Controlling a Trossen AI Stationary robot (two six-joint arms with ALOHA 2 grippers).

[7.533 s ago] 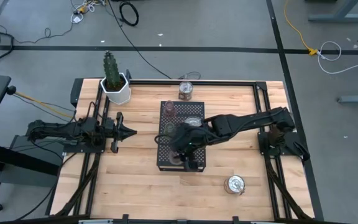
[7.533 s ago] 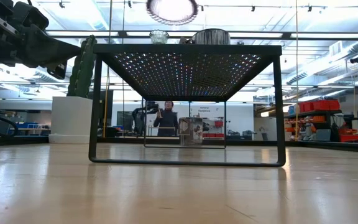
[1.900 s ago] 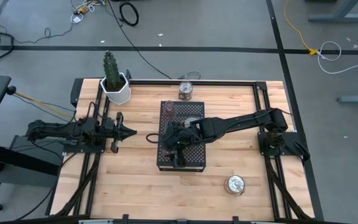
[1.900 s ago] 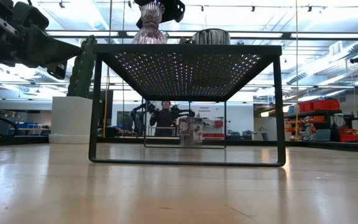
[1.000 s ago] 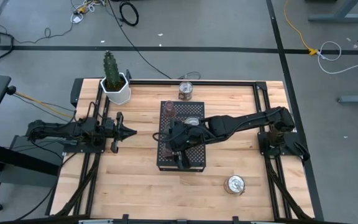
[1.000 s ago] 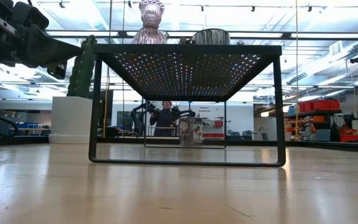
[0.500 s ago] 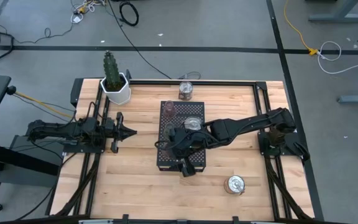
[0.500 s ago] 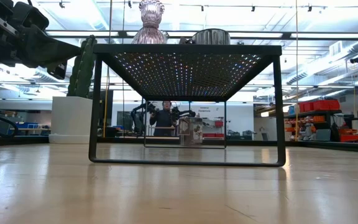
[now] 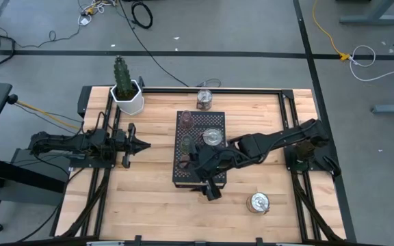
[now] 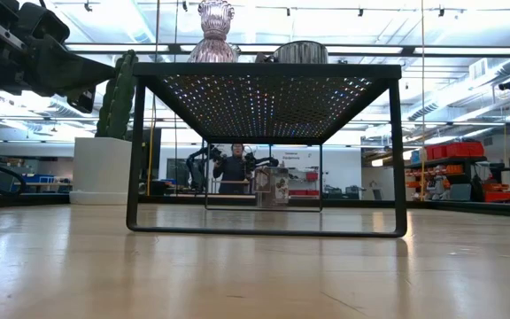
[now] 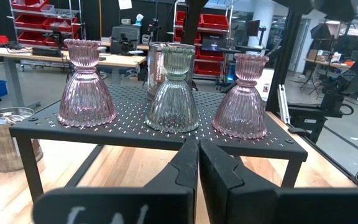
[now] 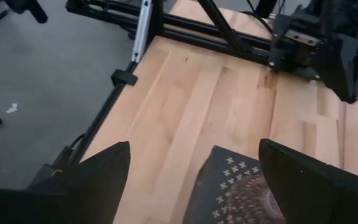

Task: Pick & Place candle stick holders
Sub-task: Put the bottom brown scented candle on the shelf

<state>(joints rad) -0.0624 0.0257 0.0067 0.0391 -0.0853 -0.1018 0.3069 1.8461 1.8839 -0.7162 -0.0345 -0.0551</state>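
A black perforated stand (image 9: 217, 167) holds a pink holder (image 9: 187, 120), a green holder (image 9: 187, 142), a second pink holder (image 9: 182, 159) and a wider silvery holder (image 9: 213, 137). They show in the left wrist view as pink (image 11: 86, 84), green (image 11: 174, 90), pink (image 11: 244, 96) and silvery (image 11: 157, 59). One more holder (image 9: 204, 100) stands on the table at the far edge, and a silvery one (image 9: 258, 202) at the near right. My right gripper (image 9: 211, 191) is open and empty at the stand's near edge. My left gripper (image 9: 142, 144) waits shut at the left.
A white pot with a cactus (image 9: 126, 92) stands at the table's far left corner. Black rails (image 9: 108, 184) run along the table's left and right sides. Bare wood lies near the front edge (image 9: 156, 212). A person (image 10: 235, 168) stands far off in the room.
My right gripper has drawn back from over the stand toward the table's near edge and a little right, opening wider. The pink holder near the stand's near left corner has just been set down there and let go by that gripper.
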